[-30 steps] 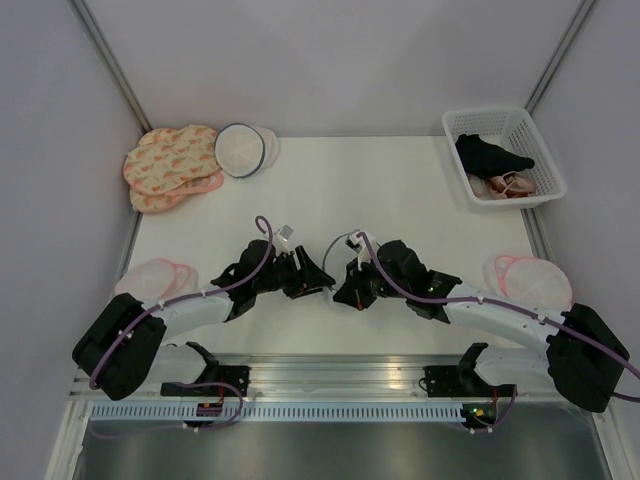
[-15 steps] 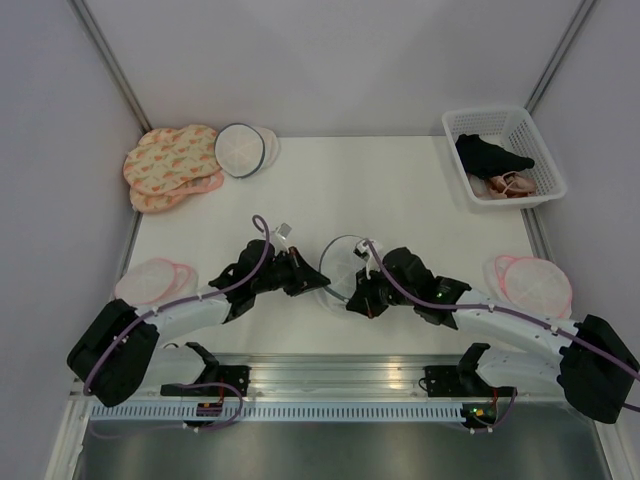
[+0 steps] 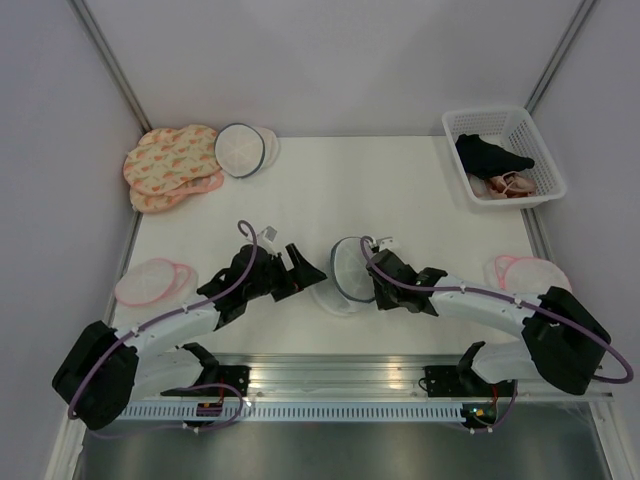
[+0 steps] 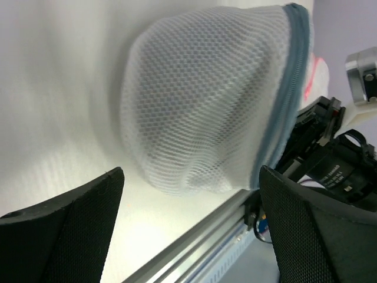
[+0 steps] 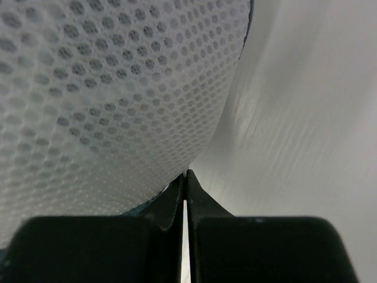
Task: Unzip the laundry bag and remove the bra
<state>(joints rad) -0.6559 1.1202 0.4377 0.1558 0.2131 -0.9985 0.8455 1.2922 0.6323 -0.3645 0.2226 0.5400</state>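
Observation:
The laundry bag (image 3: 347, 270), white mesh with a grey rim, stands tilted on its edge at the table's front middle. It takes up the middle of the left wrist view (image 4: 206, 100) and the left half of the right wrist view (image 5: 106, 88). My right gripper (image 3: 370, 287) is shut on the bag's rim at its right side (image 5: 186, 175). My left gripper (image 3: 306, 271) is open just left of the bag and touches nothing (image 4: 188, 236). The black bra (image 3: 490, 155) lies in the white basket (image 3: 548, 170) at the back right. No dark shape shows inside the bag.
A pink-beige garment (image 3: 505, 185) lies in the basket too. Pink round mesh bags lie at the left edge (image 3: 150, 281) and right edge (image 3: 532, 276). Patterned pink bags (image 3: 170, 165) and a flat white mesh bag (image 3: 240, 150) sit at the back left. The front rail (image 4: 194, 250) runs close below.
My grippers have parted. The left gripper opened and drew back to the left. The bag, then held up between the grippers, now stands on edge in the right gripper.

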